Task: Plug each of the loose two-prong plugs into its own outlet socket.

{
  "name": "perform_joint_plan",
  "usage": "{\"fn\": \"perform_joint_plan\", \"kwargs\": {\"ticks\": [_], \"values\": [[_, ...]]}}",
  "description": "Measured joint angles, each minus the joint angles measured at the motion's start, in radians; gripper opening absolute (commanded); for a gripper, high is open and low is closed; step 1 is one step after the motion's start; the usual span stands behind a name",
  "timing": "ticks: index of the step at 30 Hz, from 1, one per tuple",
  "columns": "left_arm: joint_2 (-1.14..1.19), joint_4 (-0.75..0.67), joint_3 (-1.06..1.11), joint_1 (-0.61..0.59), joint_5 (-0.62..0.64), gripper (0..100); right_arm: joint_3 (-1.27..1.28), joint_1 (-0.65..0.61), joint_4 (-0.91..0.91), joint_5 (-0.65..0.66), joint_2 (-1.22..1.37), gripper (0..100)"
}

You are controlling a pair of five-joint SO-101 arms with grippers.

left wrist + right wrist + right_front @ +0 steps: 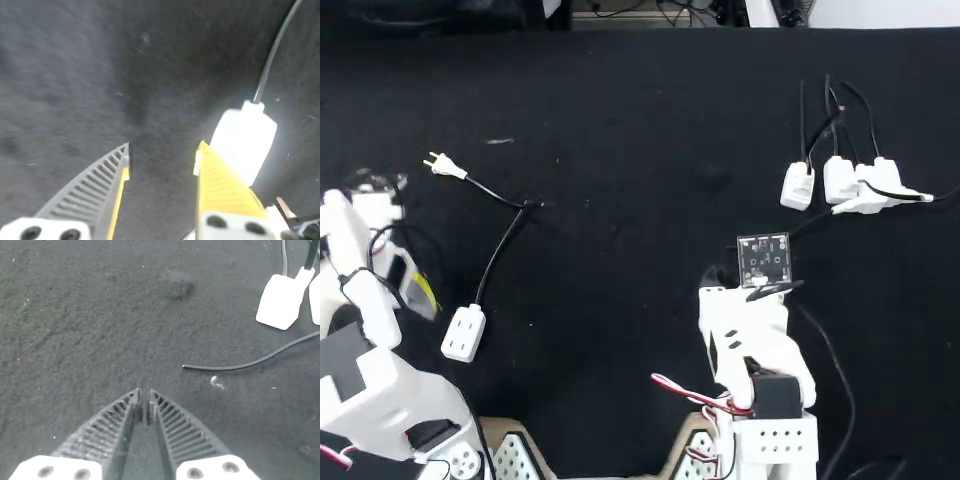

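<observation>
High view: plug points left (cord trailing right); left claw spread, right claw pressed together.

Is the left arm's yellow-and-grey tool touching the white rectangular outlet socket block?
Apart. The high view shows black cloth between the left tool and the white rectangular outlet socket block.

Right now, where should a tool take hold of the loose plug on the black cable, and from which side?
I would take the plug by its body, just behind the prongs, from above. It lies flat, prongs at one end, cable leaving the other, so close across its two sides.
</observation>
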Motion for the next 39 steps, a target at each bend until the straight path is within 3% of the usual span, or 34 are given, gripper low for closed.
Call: {"fn": "perform_joint_plan", "kwargs": {"ticks": [6,11,15,21,31,35,39], "values": [[-0.009,-0.023,0.106,0.055,-0.002,21,0.000,0.000,0.000,0.000,0.000,1.5],[-0.180,-0.015,0.236,0.150,-0.002,21,0.000,0.000,0.000,0.000,0.000,1.5],[-0.391,-0.061,0.393,0.284,0.017,21,0.000,0.000,0.000,0.000,0.000,1.5],[-0.618,-0.235,0.655,0.532,0.192,21,0.000,0.000,0.000,0.000,0.000,1.5],[-0.672,-0.253,0.641,0.631,0.384,21,0.000,0.000,0.000,0.000,0.000,1.5],[-0.626,-0.341,0.641,0.706,0.491,21,0.000,0.000,0.000,0.000,0.000,1.5],[-0.542,-0.328,0.626,0.809,0.517,21,0.000,0.000,0.000,0.000,0.000,1.5]]}}
